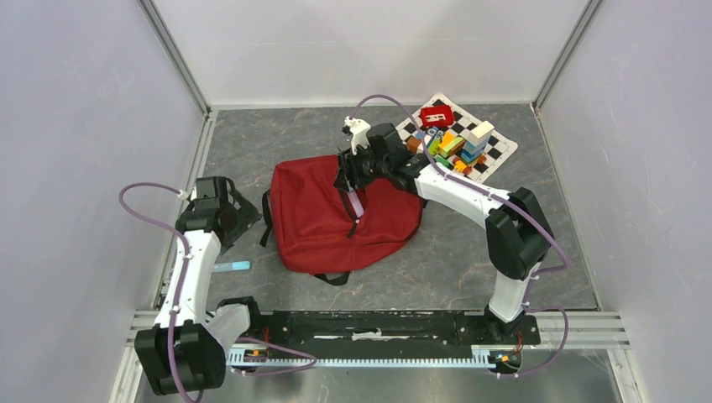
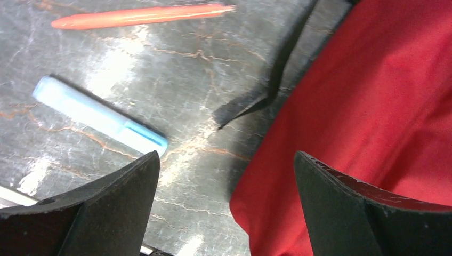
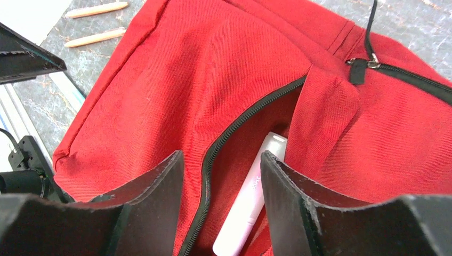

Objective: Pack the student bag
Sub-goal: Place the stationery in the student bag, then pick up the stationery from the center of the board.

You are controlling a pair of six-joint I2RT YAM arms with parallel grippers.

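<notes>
The right claw hangs over the student bag. Its jaws stand partly apart, much wider than the pink marker seen between them. The marker lies in the bag's unzipped opening just below the claw and looks free of both fingers, though its lower end is out of view. The black zipper curves from between the fingers up and away to the claw's right, and its pull lies on the red fabric further along. Beyond the claw's left finger, past the edge of the bag, two pencils lie on the desk.

The left claw is spread wide and holds nothing. It hovers over the bag's edge: the red fabric fills the space under and beyond its right finger, and bare desk lies under its left finger. A blue marker rests on the desk just ahead of the left finger, and an orange pencil lies further out. A black strap trails off the bag ahead of the claw.

Behind the right claw, well clear of the bag, toy blocks are heaped on a checkered mat.
</notes>
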